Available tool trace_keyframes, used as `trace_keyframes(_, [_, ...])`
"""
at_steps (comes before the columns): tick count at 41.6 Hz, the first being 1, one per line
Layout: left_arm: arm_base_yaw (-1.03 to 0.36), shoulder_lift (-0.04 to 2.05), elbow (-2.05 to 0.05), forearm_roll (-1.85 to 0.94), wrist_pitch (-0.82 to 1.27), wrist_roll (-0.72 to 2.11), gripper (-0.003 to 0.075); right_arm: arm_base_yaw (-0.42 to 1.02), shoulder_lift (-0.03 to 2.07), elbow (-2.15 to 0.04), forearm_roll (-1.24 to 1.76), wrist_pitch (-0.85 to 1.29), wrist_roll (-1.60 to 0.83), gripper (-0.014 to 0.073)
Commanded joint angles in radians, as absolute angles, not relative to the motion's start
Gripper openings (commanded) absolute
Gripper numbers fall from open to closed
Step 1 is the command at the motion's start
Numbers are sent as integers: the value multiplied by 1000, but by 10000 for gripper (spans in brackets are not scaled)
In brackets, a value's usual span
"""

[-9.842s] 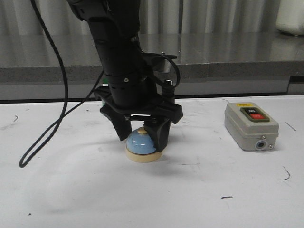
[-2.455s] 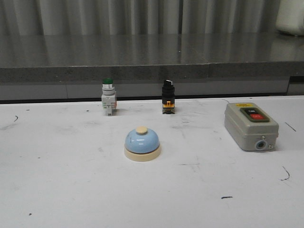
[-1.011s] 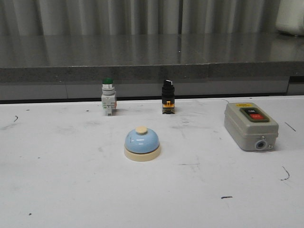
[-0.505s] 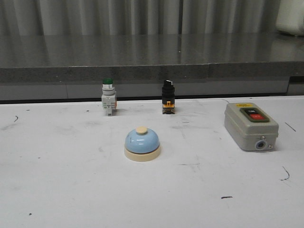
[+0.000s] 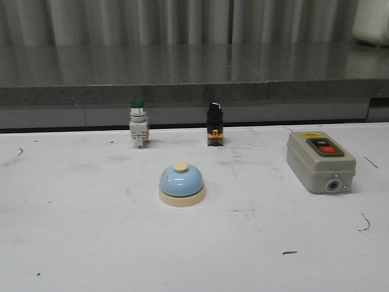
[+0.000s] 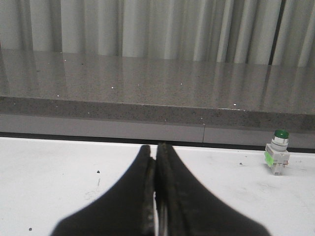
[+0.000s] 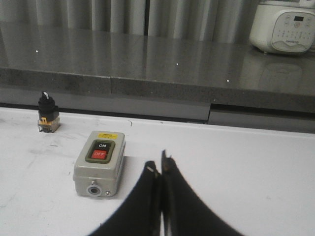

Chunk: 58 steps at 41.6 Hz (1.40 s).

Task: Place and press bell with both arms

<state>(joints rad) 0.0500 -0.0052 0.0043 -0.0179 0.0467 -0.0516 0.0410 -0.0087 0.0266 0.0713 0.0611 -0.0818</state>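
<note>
The light-blue bell point(image 5: 182, 184) with cream base and cream knob stands upright on the white table point(image 5: 91, 237), near the middle in the front view. No arm shows in the front view. My left gripper point(image 6: 155, 150) is shut and empty over the table, left of the green-capped button; the bell is out of its view. My right gripper point(image 7: 160, 166) is shut and empty, to the right of the grey switch box; the bell is out of its view too.
A green-capped push button point(image 5: 138, 123) and a black selector switch point(image 5: 214, 123) stand at the table's back edge. A grey switch box point(image 5: 320, 160) lies right of the bell. A grey counter point(image 5: 194, 73) runs behind. A white appliance point(image 7: 284, 27) sits on it.
About ten seconds ago a black arm's gripper stood around the bell; it has since left the front view. Over the last seconds nothing on the table has moved.
</note>
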Motion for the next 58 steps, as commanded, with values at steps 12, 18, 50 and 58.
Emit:
trace_keyframes(12, [51,-20,29,-18,-33,-61,-20,32,-27,22,78,-48,-88,-59])
trace_keyframes(18, [51,-20,29,-18,-33,-61,-20,32,-27,22,78,-48,-88,-59])
trace_keyframes(50, [51,-20,29,-18,-33,-61,-20,32,-27,21,-27,-102,88,-59])
trace_keyframes(58, [51,-20,29,-18,-33,-61,-20,32,-27,21,-27,-102,88,-59])
